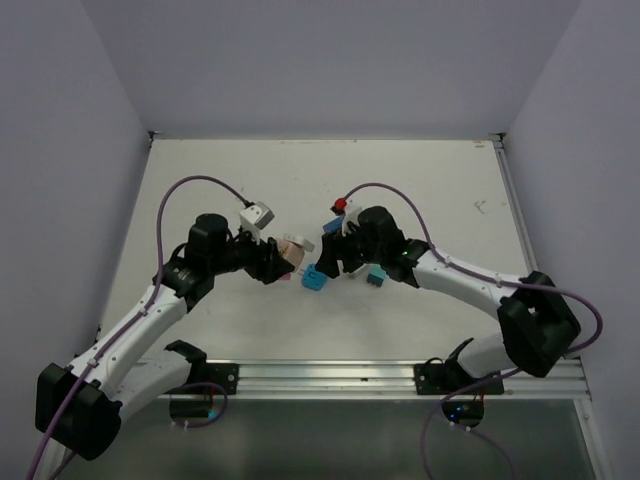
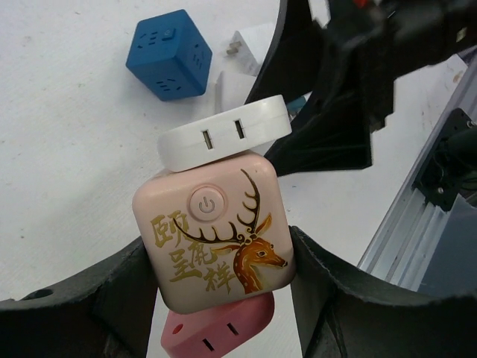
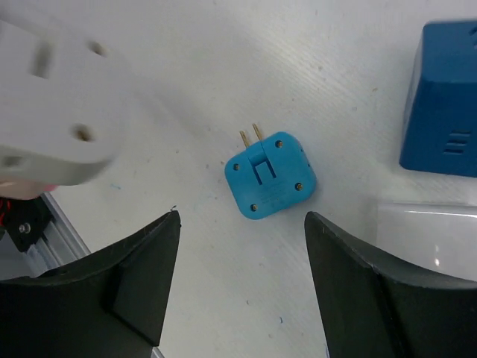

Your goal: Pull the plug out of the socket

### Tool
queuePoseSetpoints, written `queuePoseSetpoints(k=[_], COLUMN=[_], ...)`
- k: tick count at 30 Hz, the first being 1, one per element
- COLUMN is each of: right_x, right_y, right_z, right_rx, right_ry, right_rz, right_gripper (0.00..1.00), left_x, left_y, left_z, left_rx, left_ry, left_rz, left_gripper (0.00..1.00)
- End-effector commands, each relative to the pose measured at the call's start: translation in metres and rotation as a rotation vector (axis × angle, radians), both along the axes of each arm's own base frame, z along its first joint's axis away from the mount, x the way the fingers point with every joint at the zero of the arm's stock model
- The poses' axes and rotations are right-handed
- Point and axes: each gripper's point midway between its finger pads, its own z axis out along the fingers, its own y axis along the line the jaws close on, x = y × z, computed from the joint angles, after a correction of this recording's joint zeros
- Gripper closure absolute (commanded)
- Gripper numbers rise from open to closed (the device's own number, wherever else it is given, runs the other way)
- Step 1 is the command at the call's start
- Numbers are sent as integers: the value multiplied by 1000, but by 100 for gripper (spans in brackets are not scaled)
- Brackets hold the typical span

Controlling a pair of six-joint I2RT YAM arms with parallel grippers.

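Observation:
My left gripper is shut on a pink socket cube with a gold deer print and a power button, and holds it off the table. A white plug with two flat-pin slots sits plugged into the cube's far face. In the top view the left gripper holds the cube at mid-table. My right gripper faces it closely. The right gripper is open and empty, and the white plug looms blurred at its upper left, outside the fingers.
A light-blue plug lies flat on the table between the right fingers; it also shows in the top view. A dark blue socket cube and a loose white plug lie beyond. A teal item lies under the right arm. The metal rail runs along the near edge.

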Motion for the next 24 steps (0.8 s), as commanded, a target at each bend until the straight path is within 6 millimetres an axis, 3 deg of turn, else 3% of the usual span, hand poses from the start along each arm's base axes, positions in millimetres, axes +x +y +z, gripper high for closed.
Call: queuePoseSetpoints(k=[1,8,14,24], right_x=[-2,-28,-42,-20], right_y=[-11,0,15,10], right_z=[56,116,123,118], right_rx=[31,104,86,-16], right_ry=[-197,-337,-363,-418], right_rz=[54,177,255,168], right_gripper=[28,28,28,32], left_x=[-12,-26,-28,-36], left_y=[-10,-16,-17,-21], left_z=[15,18,15,18], left_rx=[-59,-84,-87,-117], left_ry=[-99,-105,-87,-83], left_rz=[-128,-214,-227,-272], left_gripper=[100,100,100,100])
